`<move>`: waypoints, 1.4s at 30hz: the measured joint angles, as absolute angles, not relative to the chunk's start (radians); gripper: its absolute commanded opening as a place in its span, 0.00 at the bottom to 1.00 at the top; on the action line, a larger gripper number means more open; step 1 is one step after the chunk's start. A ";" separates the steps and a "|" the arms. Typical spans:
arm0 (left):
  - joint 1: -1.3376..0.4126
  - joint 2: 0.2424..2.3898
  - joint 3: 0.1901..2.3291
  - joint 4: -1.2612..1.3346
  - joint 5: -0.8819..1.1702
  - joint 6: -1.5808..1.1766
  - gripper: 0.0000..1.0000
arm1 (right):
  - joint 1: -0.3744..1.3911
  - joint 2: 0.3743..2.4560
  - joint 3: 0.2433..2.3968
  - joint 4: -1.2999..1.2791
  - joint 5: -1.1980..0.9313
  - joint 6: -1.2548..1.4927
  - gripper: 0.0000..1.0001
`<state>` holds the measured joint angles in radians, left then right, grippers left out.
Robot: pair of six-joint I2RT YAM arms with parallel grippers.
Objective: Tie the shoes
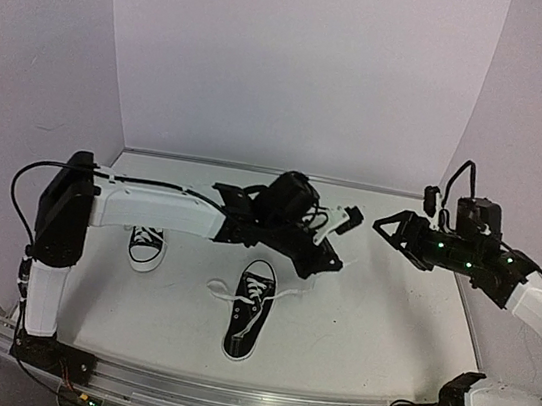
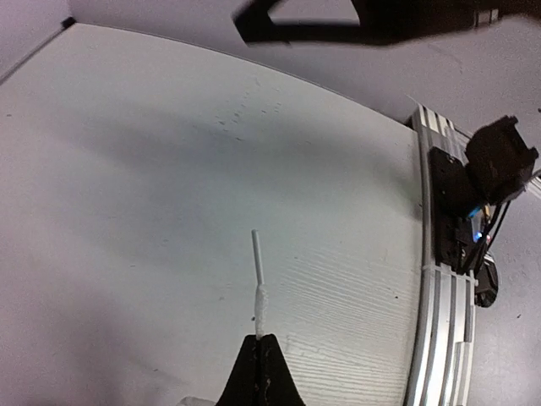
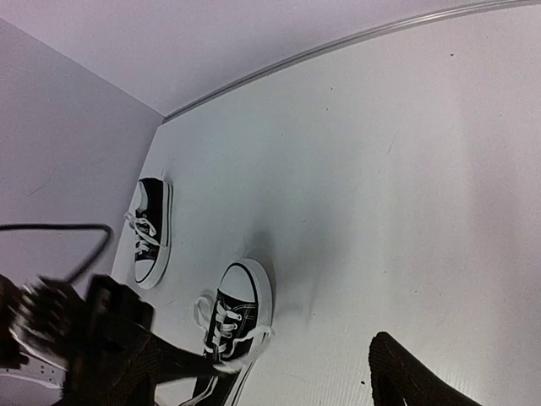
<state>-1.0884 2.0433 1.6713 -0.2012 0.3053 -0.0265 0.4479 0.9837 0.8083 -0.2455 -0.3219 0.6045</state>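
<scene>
2 black sneakers (image 1: 250, 319) (image 1: 147, 246), white laces (image 1: 257, 290), toe caps (image 1: 239, 352); left jaws clamp lace end (image 2: 258, 275); right jaws apart.

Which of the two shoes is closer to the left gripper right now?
The centre sneaker, right beside the left gripper, which pinches a white lace; the other sneaker lies far off to the left.

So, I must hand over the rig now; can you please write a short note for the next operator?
Left gripper: jaws shut on a lace end of the middle shoe, lace stretched sideways.
Right gripper: looks open, empty, raised above the table.
Second shoe stands further left, untouched.
Done: one lace grasped.
To do: no bow visible on the middle shoe; second shoe's knot unclear.
</scene>
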 measured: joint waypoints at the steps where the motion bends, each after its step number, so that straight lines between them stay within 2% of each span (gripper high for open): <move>1: -1.109 2.082 1.693 -0.202 0.323 -0.016 0.13 | 0.447 0.956 0.808 -0.261 -0.307 0.607 0.83; 4: -1.159 2.201 1.760 -0.218 0.348 0.011 0.45 | 0.446 0.908 0.802 -0.296 -0.275 0.611 0.83; 8: -1.184 2.251 1.764 -0.273 0.353 0.022 0.80 | 0.445 0.901 0.788 -0.334 -0.253 0.614 0.83; 12: -1.173 2.207 1.764 -0.308 0.303 0.037 0.97 | 0.445 0.944 0.779 -0.353 -0.255 0.609 0.81; 13: -1.167 2.183 1.763 -0.319 0.289 0.040 0.99 | 0.445 0.960 0.776 -0.352 -0.258 0.607 0.79; 17: -1.125 2.045 1.739 -0.348 0.254 0.044 0.99 | 0.445 1.035 0.754 -0.323 -0.295 0.603 0.72; 22: -1.030 1.805 1.582 -0.331 0.197 -0.005 1.00 | 0.450 1.151 0.740 -0.241 -0.363 0.608 0.69; 27: -0.940 1.567 1.217 -0.302 0.088 -0.107 1.00 | 0.574 1.314 0.758 -0.168 -0.364 0.610 0.67; 31: -0.945 1.494 0.971 -0.320 0.056 -0.196 0.96 | 0.698 1.460 0.811 -0.141 -0.360 0.610 0.65; 35: -0.955 1.434 0.790 -0.314 0.066 -0.273 0.77 | 0.792 1.552 0.830 -0.078 -0.363 0.637 0.59; 38: -0.956 1.404 0.738 -0.315 0.069 -0.315 0.60 | 0.850 1.616 0.839 -0.039 -0.361 0.661 0.55; 42: -0.956 1.407 0.736 -0.291 0.066 -0.351 0.49 | 0.921 1.687 0.878 -0.009 -0.356 0.691 0.55</move>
